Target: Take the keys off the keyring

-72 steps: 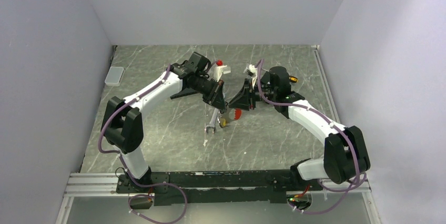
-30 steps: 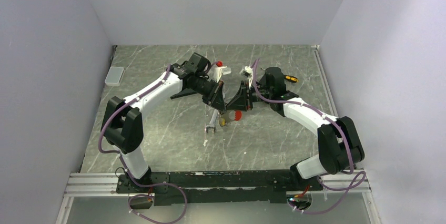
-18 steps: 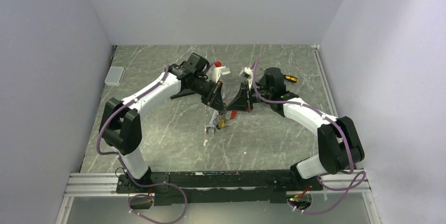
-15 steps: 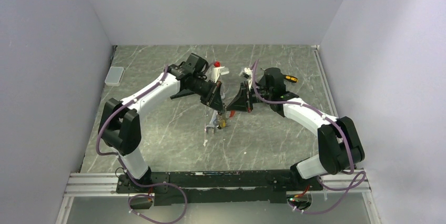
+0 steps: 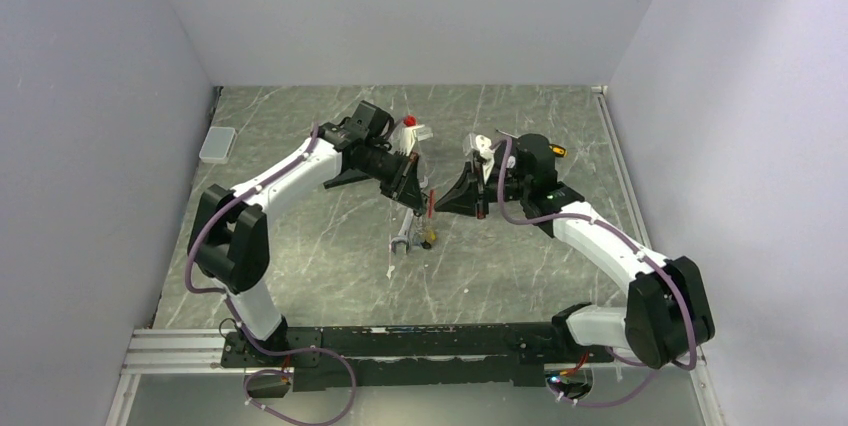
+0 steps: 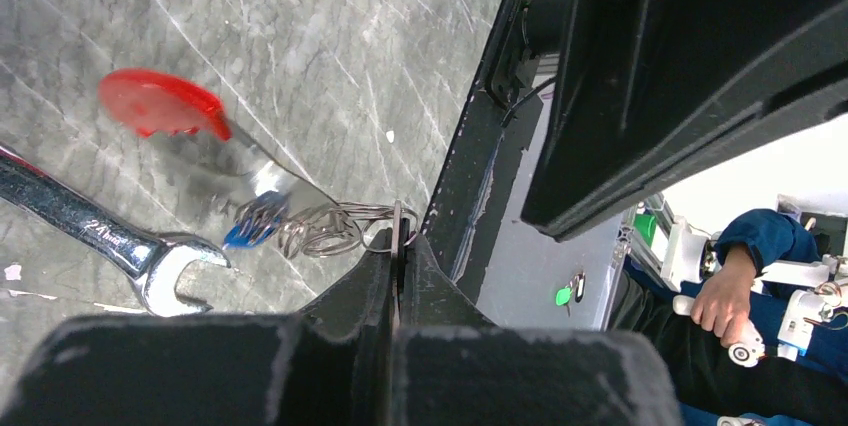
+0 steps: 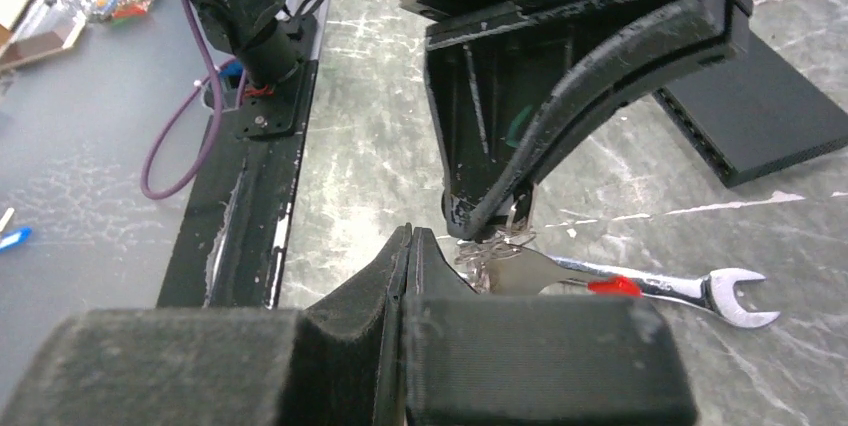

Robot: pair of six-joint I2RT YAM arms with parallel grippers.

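My left gripper [image 5: 421, 198] is shut on the thin metal ring [image 6: 398, 238] of the keyring and holds it above the table. From the ring hang several wire loops [image 6: 318, 232], a blue-headed key [image 6: 252, 227] and the grey strap [image 6: 238, 160] with its red part [image 6: 158, 106]. The red part also shows in the top view [image 5: 431, 202]. A brass key [image 5: 428, 238] shows just below, beside the wrench; I cannot tell if it hangs or lies. My right gripper [image 7: 410, 236] is shut with nothing between its fingers, just right of the bunch [image 7: 492, 246].
A long silver wrench [image 5: 403, 233] lies on the table under the bunch; it also shows in the right wrist view [image 7: 690, 292]. A white part with a red piece sits on my left arm. A white box [image 5: 217, 144] lies far left. A flat black plate [image 7: 760, 116] lies nearby.
The red part was by my right gripper; now it hangs at my left gripper. My right gripper came in to the bunch, then drew back to the right, shut.
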